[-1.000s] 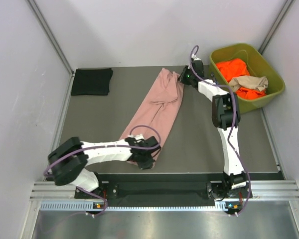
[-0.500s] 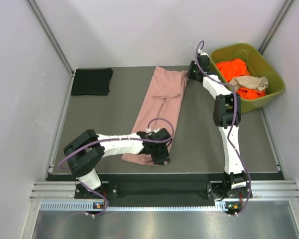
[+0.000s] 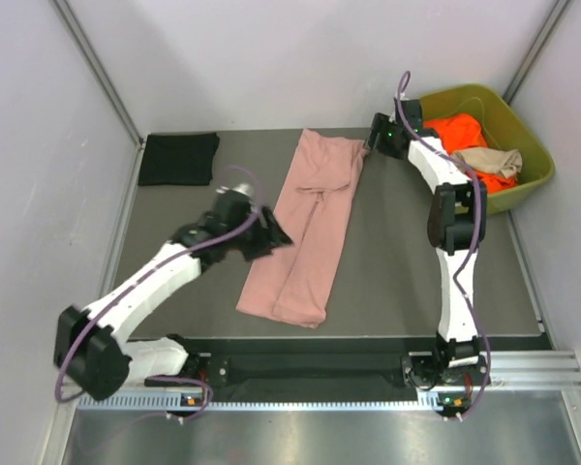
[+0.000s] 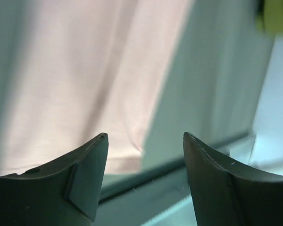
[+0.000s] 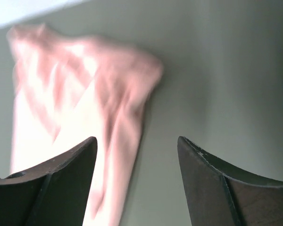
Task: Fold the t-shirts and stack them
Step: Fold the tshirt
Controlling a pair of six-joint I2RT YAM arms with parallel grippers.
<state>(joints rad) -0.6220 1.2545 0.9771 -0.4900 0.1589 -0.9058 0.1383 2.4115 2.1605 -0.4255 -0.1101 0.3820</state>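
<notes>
A dusty pink soft cloth t-shirt (image 3: 310, 213), folded into a long narrow strip, lies flat along the middle of the dark grey table (image 3: 397, 252), running from the far edge towards the near edge. A black cloth t-shirt (image 3: 179, 158) sits folded in the far left corner, well apart from it. At the far right an olive-green plastic bin (image 3: 513, 194) holds a bright orange t-shirt (image 3: 455, 131) with a tan one (image 3: 489, 160) lying on it.

The left gripper (image 4: 144, 136) hangs over the pink strip's left edge about halfway along, its jaws spread and nothing between them. The right gripper (image 5: 137, 139) is just beside the strip's far right corner, jaws likewise parted and holding nothing. The right wrist view is blurred, but the cloth at that corner appears slightly rumpled.
</notes>
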